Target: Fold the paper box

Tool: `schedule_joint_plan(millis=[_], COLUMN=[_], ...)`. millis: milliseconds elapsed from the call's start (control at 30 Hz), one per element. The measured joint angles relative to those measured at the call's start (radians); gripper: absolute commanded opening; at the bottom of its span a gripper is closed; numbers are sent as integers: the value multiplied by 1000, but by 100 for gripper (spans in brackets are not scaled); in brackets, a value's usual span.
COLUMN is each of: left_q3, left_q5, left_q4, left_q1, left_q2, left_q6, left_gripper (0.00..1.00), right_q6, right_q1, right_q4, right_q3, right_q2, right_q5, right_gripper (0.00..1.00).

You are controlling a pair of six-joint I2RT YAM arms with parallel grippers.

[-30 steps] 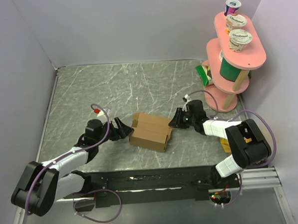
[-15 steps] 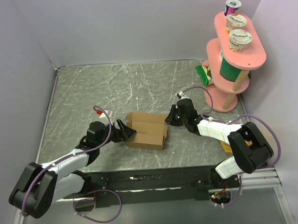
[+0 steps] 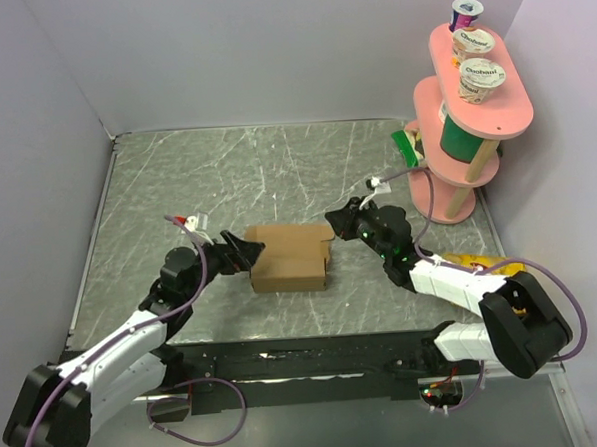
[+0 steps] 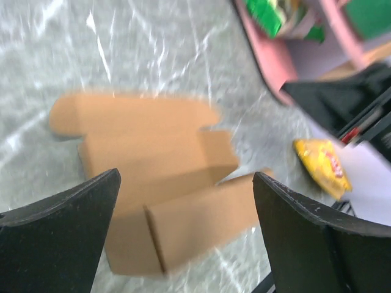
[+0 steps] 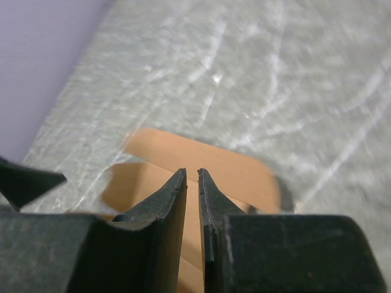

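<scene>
The paper box [image 3: 288, 259] is plain brown cardboard and lies partly folded at the table's middle, with a notched flap at its right end. It also shows in the left wrist view [image 4: 153, 152] and the right wrist view [image 5: 226, 165]. My left gripper [image 3: 248, 253] is open at the box's left end; in its wrist view [image 4: 186, 177] the box lies ahead between the spread fingers, touching neither. My right gripper [image 3: 331, 222] is at the box's far right corner. In its wrist view [image 5: 191, 174] its jaws stand almost together with only a thin slit and nothing seen held.
A pink three-tier stand [image 3: 494, 123] with yogurt cups [image 3: 481, 79] stands at the back right, a green packet [image 3: 408, 148] at its foot. A yellow snack bag [image 3: 481, 266] lies by the right arm and also shows in the left wrist view [image 4: 321, 168]. Purple walls enclose the table.
The box has slid left and turned square to the table edge. My right gripper has risen. My left gripper has risen and stayed at the box's left end.
</scene>
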Motion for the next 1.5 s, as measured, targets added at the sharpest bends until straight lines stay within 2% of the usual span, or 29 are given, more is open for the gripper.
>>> schedule_joint_plan(millis=[100, 133, 167, 233, 267, 333, 400, 433, 500, 533, 567, 667, 733, 1000, 1233, 1500], left_q3=[19, 20, 20, 20, 18, 12, -2, -11, -18, -18, -18, -10, 2, 21, 101, 182], left_q5=[-25, -37, -48, -66, -71, -71, -45, -29, -13, -10, -10, -26, -28, -12, 80, 130], left_q4=[-26, -42, -66, -113, -132, -156, -147, -144, -147, -149, -150, -175, -188, -144, -6, 50], left_q1=[4, 5, 6, 10, 16, 40, 87, 122, 163, 182, 195, 209, 219, 229, 227, 127], left_q2=[-42, -54, -67, -90, -103, -118, -108, -86, -43, -13, 14, 80, 129, 350, 530, 629], left_q6=[4, 3, 2, -8, -20, -50, -91, -117, -153, -164, -174, -178, -173, -152, -126, -123], left_gripper=[96, 96, 96, 96, 96, 97, 95, 93, 84, 78, 66, 48, 42, 41, 38, 39], right_q6=[-43, -50, -57, -56, -60, -46, -31, -15, 3, 14, 23, 47, 51, 52, 55, 61], right_q1=[2, 2, 2, 2, 2, -1, -6, -10, -17, -19, -21, -27, -30, -30, 1, 79], right_q4=[125, 139, 139, 116, 77, -15, -113, -175, -243, -272, -301, -363, -389, -418, -406, -395], right_q3=[-43, -45, -43, -38, -26, 6, 39, 58, 72, 73, 73, 73, 69, 62, 82, 135], right_q2=[13, 18, 20, 16, 11, -3, -21, -31, -42, -43, -40, -6, 31, 167, 248, 305], right_q5=[-45, -53, -56, -54, -50, -40, -28, -20, -8, 0, 10, 39, 60, 84, 76, 69], right_gripper=[28, 35, 59, 73, 86, 93, 92, 86, 70, 59, 55, 47, 43, 37, 35, 35])
